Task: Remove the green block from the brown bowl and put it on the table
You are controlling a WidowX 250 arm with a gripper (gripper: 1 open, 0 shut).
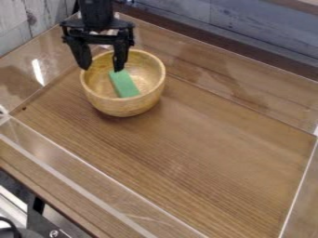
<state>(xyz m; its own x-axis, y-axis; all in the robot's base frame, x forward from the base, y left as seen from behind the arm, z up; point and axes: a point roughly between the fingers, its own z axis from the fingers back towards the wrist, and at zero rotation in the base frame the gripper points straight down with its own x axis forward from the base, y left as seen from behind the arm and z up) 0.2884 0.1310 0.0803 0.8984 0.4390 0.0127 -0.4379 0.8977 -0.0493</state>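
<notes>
Green block [123, 85] lies inside brown bowl [125, 106], toward five o'clock of the gripper [102, 61], whose jaws stand apart. Step: approach, pre-grasp, judged. Next: centre over block, descend, close.

A single camera view shows the scene, so no second view shares any part of it. It looks down at a slant from above the near side of the table [187, 153], facing across the top toward the grey boards [267, 33] behind. It sits far enough back to take in the whole brown bowl [122, 104], upper left of centre, with much bare wood at right and below. The frame cuts off the table's near edge at the bottom right.
</notes>
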